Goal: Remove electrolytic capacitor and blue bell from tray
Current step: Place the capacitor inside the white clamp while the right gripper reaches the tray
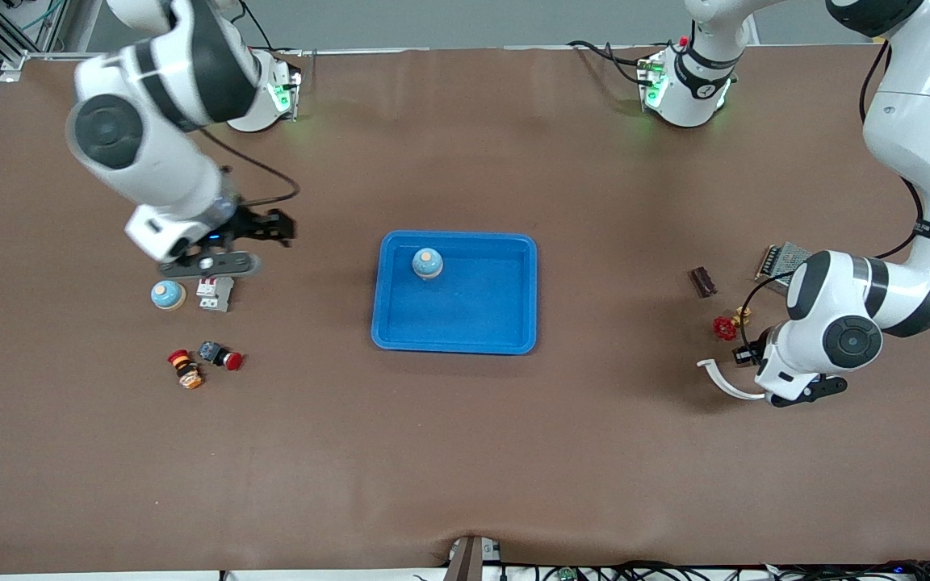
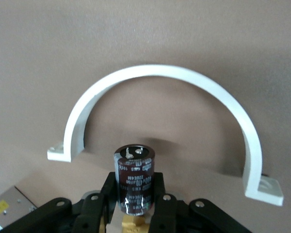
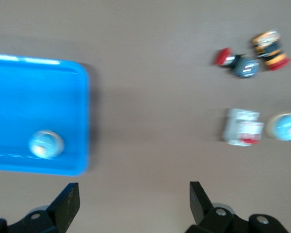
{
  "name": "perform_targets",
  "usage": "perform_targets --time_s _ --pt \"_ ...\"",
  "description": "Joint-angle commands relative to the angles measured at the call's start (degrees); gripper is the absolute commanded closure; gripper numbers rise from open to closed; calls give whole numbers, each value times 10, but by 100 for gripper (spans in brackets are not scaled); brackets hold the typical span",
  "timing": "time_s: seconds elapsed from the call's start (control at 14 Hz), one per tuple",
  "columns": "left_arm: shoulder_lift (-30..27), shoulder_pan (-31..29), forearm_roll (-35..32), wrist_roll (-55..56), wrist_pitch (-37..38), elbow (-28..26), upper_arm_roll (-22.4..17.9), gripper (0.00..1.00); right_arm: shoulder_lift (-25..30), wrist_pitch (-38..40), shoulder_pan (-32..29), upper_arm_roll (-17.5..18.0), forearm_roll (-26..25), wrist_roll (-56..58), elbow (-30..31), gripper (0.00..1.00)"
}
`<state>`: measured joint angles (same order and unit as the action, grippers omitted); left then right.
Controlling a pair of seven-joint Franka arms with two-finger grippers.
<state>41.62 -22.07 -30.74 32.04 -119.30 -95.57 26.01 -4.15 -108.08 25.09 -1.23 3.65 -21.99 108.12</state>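
Nearest the front camera on the table you have the white half-round pipe clamp (image 1: 725,381), lying flat toward the left arm's end, and your left gripper (image 2: 135,206) sits just over the cloth beside it. Its fingers are clamped on the electrolytic capacitor (image 2: 134,178), a dark cylinder with a silver top, held upright inside the arch of the clamp as the left wrist view shows it. So the capacitor is already out of the tray (image 1: 400,327), and the step in hand looks like setting it down.

What that calls for: lower until the can's base rests on the table, then release cleanly so it does not tip against the clamp or roll toward the red valve handle (image 1: 725,328) close by.

The blue bell (image 1: 427,263) is still in the tray, near the corner toward the robots' bases and the right arm's end. Your right gripper (image 3: 135,204) hangs with its jaws spread wide and empty, over the table by the small white circuit breaker (image 1: 215,293) and a second blue bell (image 1: 168,294). Its next job, as I judge it, is to cross to the tray, centre over the bell's dome and come down with the jaws wide enough to clear it.
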Motion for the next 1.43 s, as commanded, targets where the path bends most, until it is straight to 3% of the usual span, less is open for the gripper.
perform_targets --time_s 0.0,0.07,0.14,0.21,0.29,0.36,0.64,1.07,1.35 --pt "15 -3 -19 -7 -18 9 4 100 -14 -78 75 -10 13 -116 28 0" --pt "16 -2 -19 -6 -19 9 -5 100 -30 -106 100 -10 12 -151 35 0" --pt "16 -1 -19 -6 -20 9 -8 82 -49 -126 122 -10 12 -168 36 0" --pt "16 -1 -20 -6 -20 9 -9 58 -67 -143 139 -11 12 -180 36 0" --pt "16 0 -20 -1 -20 9 -9 24 -85 -165 151 -10 12 -198 37 0" --pt "14 0 -20 2 -20 9 -9 0 -101 -189 162 -10 12 -215 39 0" --pt "-7 -2 -13 0 -11 10 -4 0 -164 -265 200 -11 12 -242 43 0" --pt "-57 -2 -7 -5 4 13 13 0 -213 -315 208 -11 7 -242 46 0" --pt "-79 -5 4 -21 101 60 47 0 -239 -359 213 -11 6 -242 53 0"
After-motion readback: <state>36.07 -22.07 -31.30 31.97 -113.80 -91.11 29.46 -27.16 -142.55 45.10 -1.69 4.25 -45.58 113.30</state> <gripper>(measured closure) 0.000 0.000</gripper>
